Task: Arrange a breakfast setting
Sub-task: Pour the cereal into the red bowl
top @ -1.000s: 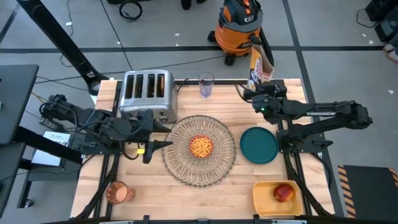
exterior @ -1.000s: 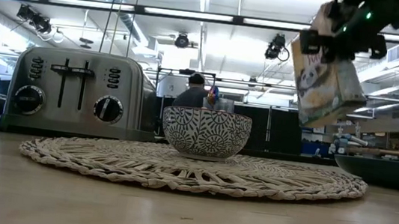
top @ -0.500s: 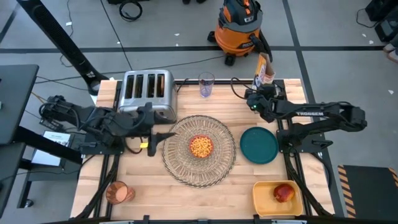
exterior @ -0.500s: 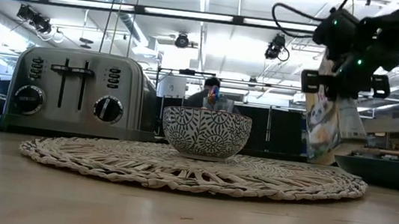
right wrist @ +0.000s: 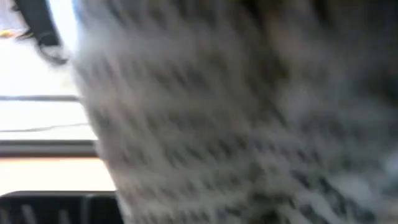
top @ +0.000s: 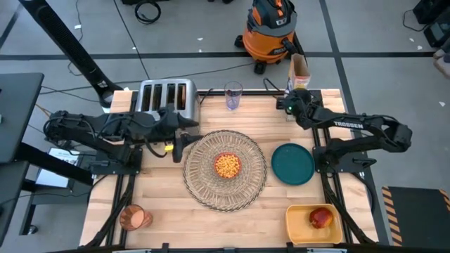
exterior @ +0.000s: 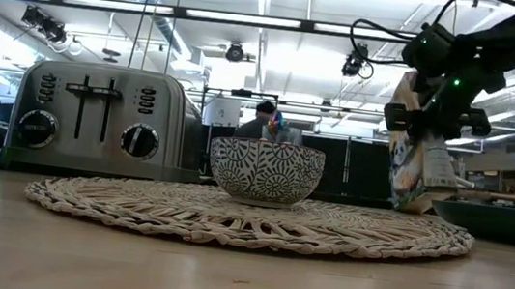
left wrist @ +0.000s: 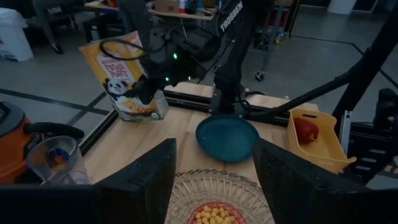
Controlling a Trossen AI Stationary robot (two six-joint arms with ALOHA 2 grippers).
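Cereal looks served, so I judge the step is parking the box.

- 1 amber-orange cup [top: 131,217]: near left corner.
- Left gripper [top: 177,154]: jaws apart, empty, by 1 toaster [top: 166,98].
- 1 placemat [top: 204,184]: mid-table, carrying 1 bowl [top: 226,165].
- 1 plate [top: 292,163]: beside the mat.
- Right gripper [top: 292,104]: at 1 cereal box [top: 299,68], far right corner. I cannot tell its grip.
- 1 apple [top: 320,218]: in 1 tub [top: 295,219].

Next comes a clean release without tipping the box.
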